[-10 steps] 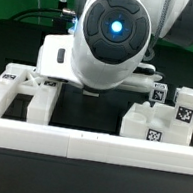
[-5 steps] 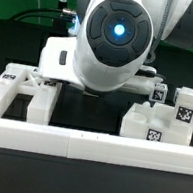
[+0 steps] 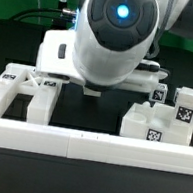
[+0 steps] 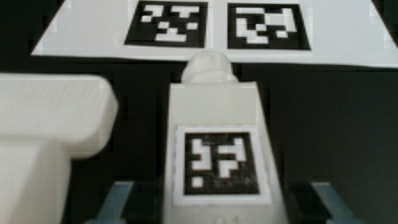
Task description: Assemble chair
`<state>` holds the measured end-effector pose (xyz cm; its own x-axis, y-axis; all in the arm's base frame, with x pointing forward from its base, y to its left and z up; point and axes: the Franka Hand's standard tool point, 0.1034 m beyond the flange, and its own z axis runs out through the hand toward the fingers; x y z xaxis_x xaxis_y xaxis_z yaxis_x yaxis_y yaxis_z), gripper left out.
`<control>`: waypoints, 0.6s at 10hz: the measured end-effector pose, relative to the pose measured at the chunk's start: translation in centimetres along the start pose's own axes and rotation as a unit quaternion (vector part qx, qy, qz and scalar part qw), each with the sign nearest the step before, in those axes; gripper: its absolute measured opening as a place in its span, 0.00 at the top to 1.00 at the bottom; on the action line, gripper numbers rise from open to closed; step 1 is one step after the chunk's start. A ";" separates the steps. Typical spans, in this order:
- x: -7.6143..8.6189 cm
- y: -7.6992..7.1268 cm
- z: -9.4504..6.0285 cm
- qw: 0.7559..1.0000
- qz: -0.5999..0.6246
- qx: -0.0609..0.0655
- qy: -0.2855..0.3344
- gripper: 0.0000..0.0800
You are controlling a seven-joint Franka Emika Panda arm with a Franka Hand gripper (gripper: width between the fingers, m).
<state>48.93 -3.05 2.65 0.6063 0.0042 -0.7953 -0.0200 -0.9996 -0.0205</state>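
Note:
A white chair leg point(image 4: 217, 120) with a black-and-white tag on its top face lies lengthwise between my fingers, its narrow peg end pointing at the marker board point(image 4: 214, 28). My gripper point(image 4: 221, 206) is shut on this leg, with one grey finger point(image 4: 121, 200) on each side of its square end. Beside the leg sits a larger rounded white chair part point(image 4: 50, 120). In the exterior view the arm's round housing point(image 3: 117, 32) hides the gripper and most of the leg.
A tagged white chair part point(image 3: 25, 85) stands at the exterior view's left. Several tagged chair parts point(image 3: 164, 117) cluster at its right. The long low white border rail point(image 3: 87, 144) runs across the front. Black table shows between them.
The arm's round housing has moved up a little in the exterior view. The chair parts at both sides have stayed where they were.

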 end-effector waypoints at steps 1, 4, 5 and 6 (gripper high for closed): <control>0.2 -0.1 -1.4 1.000 0.003 0.000 0.012 0.64; -0.2 -0.9 -5.9 0.998 0.001 -0.006 0.068 0.64; -0.1 -0.7 -5.6 0.998 0.002 -0.005 0.066 0.64; 0.1 -0.7 -5.7 0.997 0.002 -0.006 0.072 0.64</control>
<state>53.59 -2.54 6.04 0.7145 -0.0041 -0.6996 -0.0148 -0.9998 -0.0093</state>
